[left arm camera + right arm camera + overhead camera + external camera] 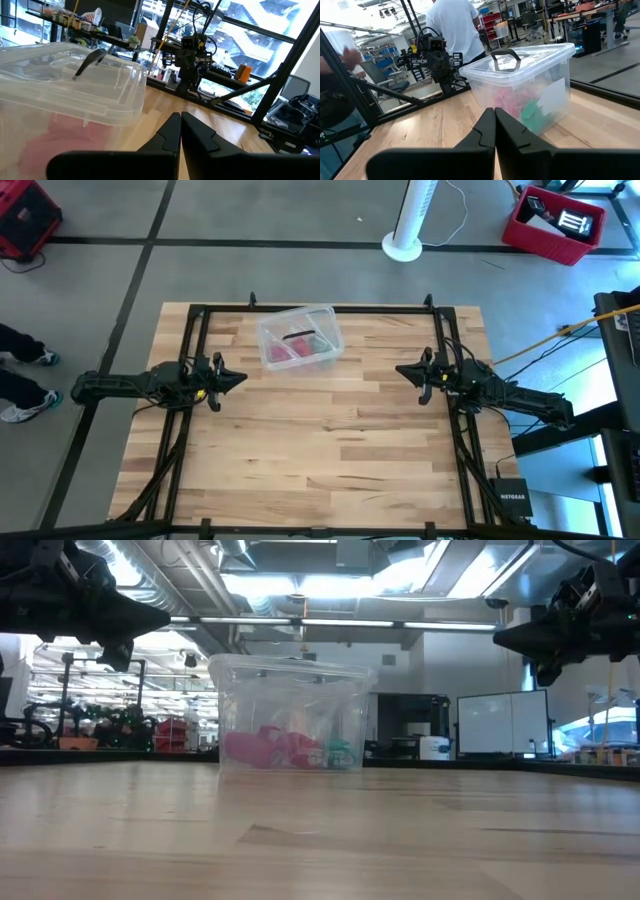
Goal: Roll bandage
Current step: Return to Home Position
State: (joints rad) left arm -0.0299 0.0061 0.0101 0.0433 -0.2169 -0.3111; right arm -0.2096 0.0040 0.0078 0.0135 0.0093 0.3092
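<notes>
Bandage (255, 748), seemingly the pink bundle inside lidded clear bin (325, 312), left pincer (243, 377) and right pincer (398, 369) both closed

Ceiling strip lights (300, 582) are glowing over an open workshop. Red crate (553, 225) and white pedestal (405, 242) are sitting on grey floor (280, 215).

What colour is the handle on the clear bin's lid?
Dark, near black; the handle shows best in the right wrist view.

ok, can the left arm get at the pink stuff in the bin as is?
Probably not: the pink contents sit inside the clear bin with its lid on. The left gripper hangs shut beside it.
</notes>
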